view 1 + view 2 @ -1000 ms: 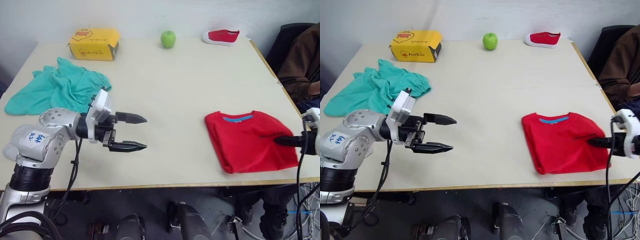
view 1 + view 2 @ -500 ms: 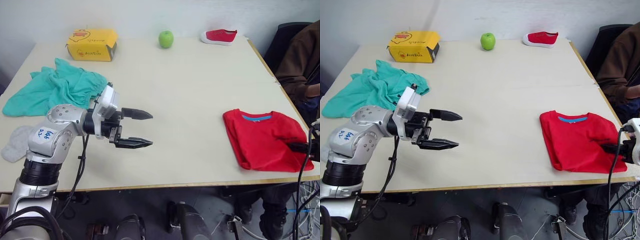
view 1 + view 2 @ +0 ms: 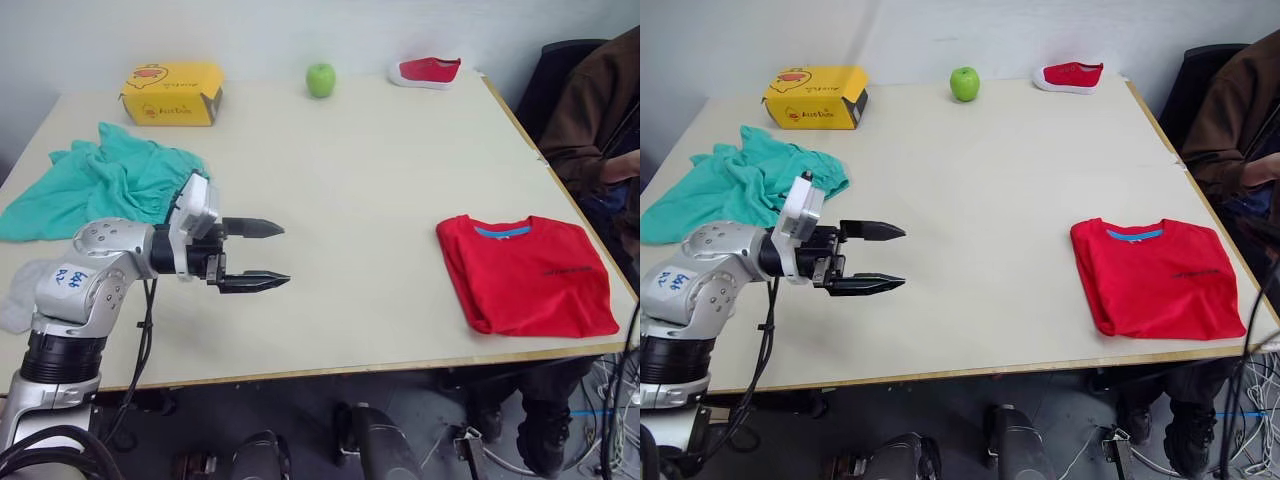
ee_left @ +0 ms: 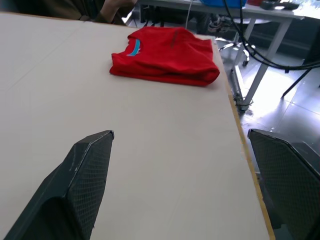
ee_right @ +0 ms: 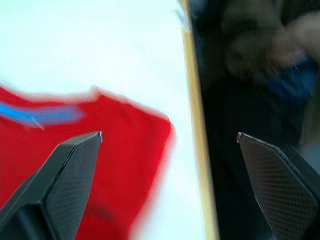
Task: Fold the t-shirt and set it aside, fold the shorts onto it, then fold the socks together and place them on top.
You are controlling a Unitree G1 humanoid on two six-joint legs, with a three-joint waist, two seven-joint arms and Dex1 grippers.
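You've got the t-shirt (image 3: 527,274) folded into a neat rectangle, lying flat near the table's (image 3: 380,170) front-right corner, blue neckband facing the far side. Nothing's touching it. R gripper (image 5: 165,165) sits above the shirt's right edge by the table edge per its wrist view, fingers spread wide, nothing between them.

L gripper (image 3: 268,254) hovers over bare tabletop at front-left, fingers (image 3: 252,228) spread apart and pointing toward the shirt, holding nothing. L wrist view shows the folded shirt well ahead of it, table edge alongside.

Shorts (image 3: 100,182) are a crumpled teal heap at the left side of the table, unfolded, just behind the L arm. A light grey bit of fabric (image 3: 15,300) peeks out at the left edge beside the arm, likely a sock, mostly hidden so can't tell more.

Far side of table: yellow box (image 3: 172,92) at left, green apple (image 3: 320,79) mid, small red shoe (image 3: 424,71) to its right. Person in a brown sleeve (image 3: 590,110) sits off the table's right side.
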